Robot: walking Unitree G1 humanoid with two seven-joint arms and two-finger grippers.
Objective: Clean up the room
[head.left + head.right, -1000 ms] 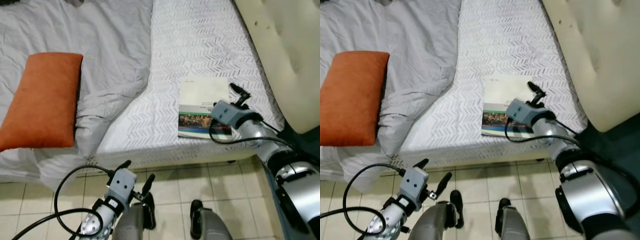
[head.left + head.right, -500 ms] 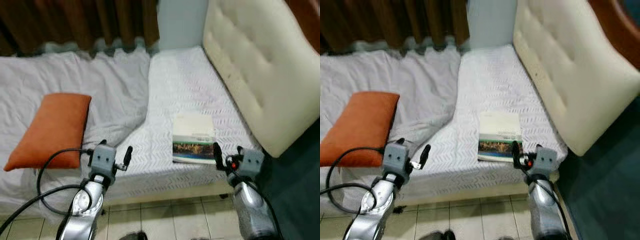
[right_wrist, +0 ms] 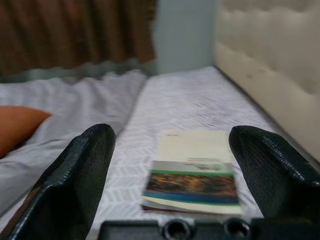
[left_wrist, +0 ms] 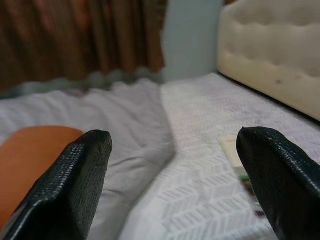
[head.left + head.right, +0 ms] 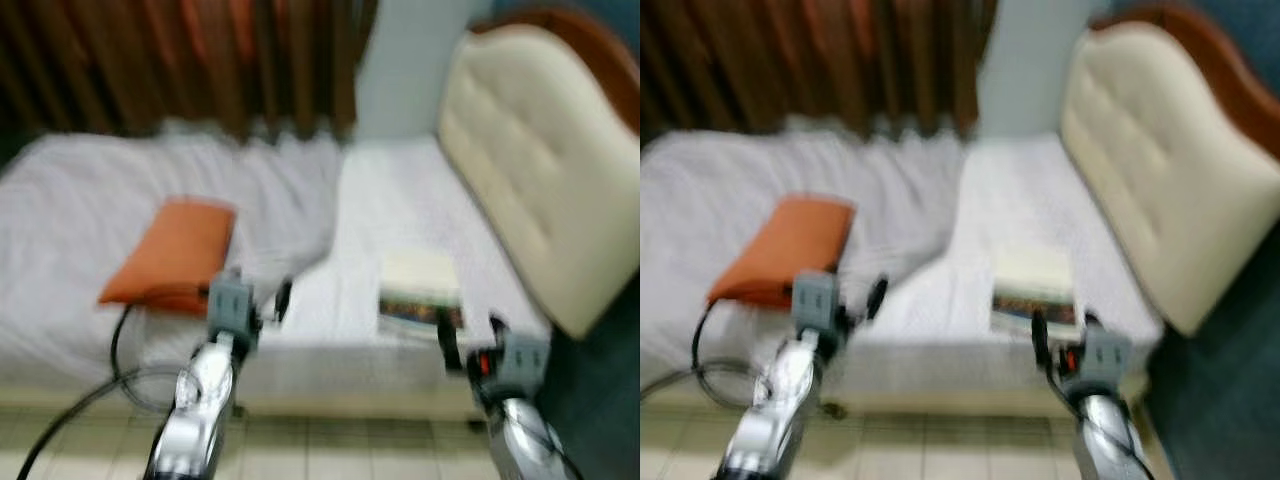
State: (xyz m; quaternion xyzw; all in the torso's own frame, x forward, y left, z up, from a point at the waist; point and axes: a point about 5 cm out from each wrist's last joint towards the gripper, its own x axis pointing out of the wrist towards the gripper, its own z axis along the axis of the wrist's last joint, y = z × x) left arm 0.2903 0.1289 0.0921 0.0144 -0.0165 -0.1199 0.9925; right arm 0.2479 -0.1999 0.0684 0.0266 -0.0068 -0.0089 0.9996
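My right gripper [image 3: 170, 165] hangs with fingers spread wide, empty, just short of the cream paperback book [image 3: 195, 170] lying flat near the white bed's [image 5: 400, 200] edge; left gripper [image 4: 170, 165] likewise spread.

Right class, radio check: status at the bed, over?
Both end effectors open, empty: left, right. Book flat on bed, right end effector facing it. Orange pillow left. Nothing between, over.

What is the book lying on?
The book lies flat on the white patterned bed sheet, near the bed's edge. The mattress beneath is covered, and anything under the book is hidden.
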